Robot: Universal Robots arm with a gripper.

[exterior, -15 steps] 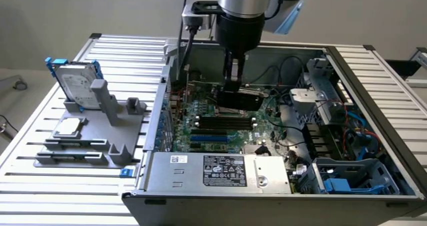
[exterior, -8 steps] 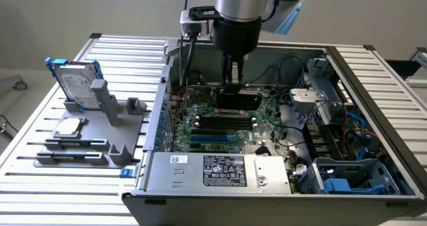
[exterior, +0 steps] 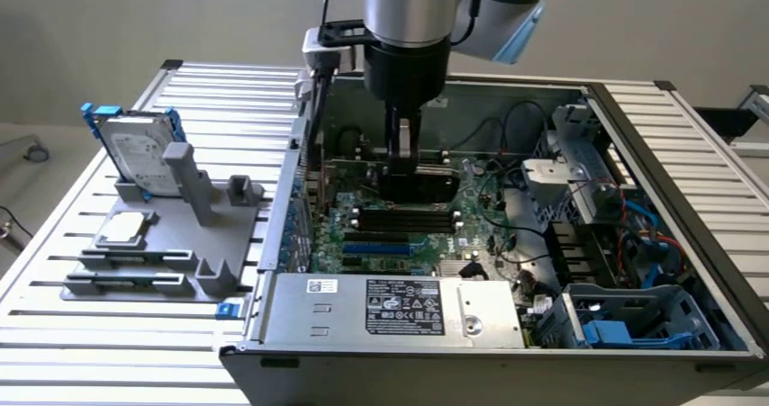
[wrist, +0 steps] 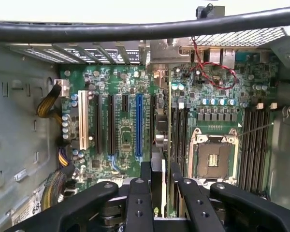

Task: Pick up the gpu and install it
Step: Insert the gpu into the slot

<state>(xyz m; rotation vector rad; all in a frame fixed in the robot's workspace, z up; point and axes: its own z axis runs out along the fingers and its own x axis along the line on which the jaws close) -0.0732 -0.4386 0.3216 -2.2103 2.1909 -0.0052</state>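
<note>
Gripper was pinched narrowly on the gpu, which it held upright on edge inside the open case, low over the motherboard. Black memory slots lay just beside the card, with the CPU socket beyond and a blue slot on the other side. Red wires looped near the far end. Outside the case, a hard drive stood on a grey stand.

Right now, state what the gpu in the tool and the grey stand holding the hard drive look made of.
The gpu: matt black rounded shroud, probably plastic. The grey stand: even matt grey, blocky shapes, likely moulded or printed plastic.
</note>
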